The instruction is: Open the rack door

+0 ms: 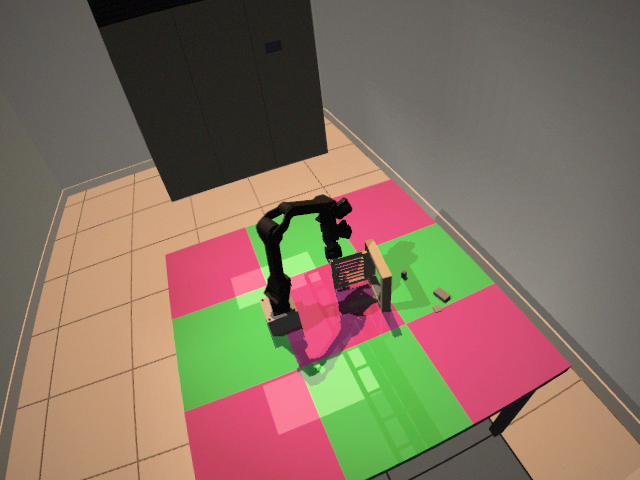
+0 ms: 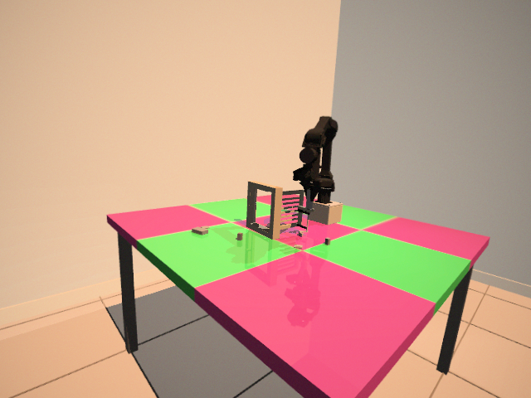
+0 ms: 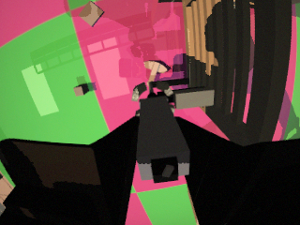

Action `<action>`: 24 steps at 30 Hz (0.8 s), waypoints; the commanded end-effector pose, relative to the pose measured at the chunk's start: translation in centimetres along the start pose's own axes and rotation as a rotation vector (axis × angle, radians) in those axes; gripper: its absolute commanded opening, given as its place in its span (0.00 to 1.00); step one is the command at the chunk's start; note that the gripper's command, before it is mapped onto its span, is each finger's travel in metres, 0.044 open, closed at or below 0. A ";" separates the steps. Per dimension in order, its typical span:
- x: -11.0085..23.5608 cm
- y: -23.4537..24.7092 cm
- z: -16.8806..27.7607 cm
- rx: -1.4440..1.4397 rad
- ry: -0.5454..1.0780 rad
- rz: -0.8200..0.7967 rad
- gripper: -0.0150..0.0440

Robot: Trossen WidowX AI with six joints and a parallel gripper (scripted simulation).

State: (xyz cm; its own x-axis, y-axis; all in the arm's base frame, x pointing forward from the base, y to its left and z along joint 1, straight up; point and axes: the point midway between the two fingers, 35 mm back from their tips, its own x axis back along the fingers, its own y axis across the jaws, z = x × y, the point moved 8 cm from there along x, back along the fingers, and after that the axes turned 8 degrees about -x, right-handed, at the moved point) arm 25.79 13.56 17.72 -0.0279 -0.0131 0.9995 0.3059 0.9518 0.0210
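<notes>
The slatted rack door (image 1: 346,263) (image 2: 289,211) (image 3: 232,70) stands swung out from the upright frame (image 1: 385,276) (image 2: 276,214), roughly square to it; the exact angle cannot be read. The slim upright handle (image 2: 307,223) (image 3: 154,70) is at the door's free edge, on short brackets. My gripper (image 1: 332,256) (image 2: 307,206) (image 3: 157,122) points down from above at that edge and is shut on the handle. Its fingers hide part of the handle, and how far the handle is turned cannot be told.
Small blocks lie beyond the frame, including a dark one (image 1: 404,274) (image 2: 239,235) and a flat one (image 1: 441,295) (image 2: 199,230). Another small block (image 2: 327,240) lies on the table (image 1: 516,351) (image 2: 309,342). The arm's base (image 1: 284,322) (image 2: 328,212) stands on the door's side.
</notes>
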 end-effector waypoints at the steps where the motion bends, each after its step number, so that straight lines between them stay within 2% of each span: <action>1: 0.0 0.6 -0.1 -0.064 0.002 0.003 0.28; 16: 0.0 0.6 -0.1 -0.064 0.002 0.003 0.28; 24: 0.0 0.6 -0.1 -0.064 0.002 0.003 0.63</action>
State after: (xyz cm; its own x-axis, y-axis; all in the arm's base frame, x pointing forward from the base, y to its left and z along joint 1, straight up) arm 26.08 14.11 17.74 -0.0263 -0.0131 0.9996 0.3576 0.9336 0.0217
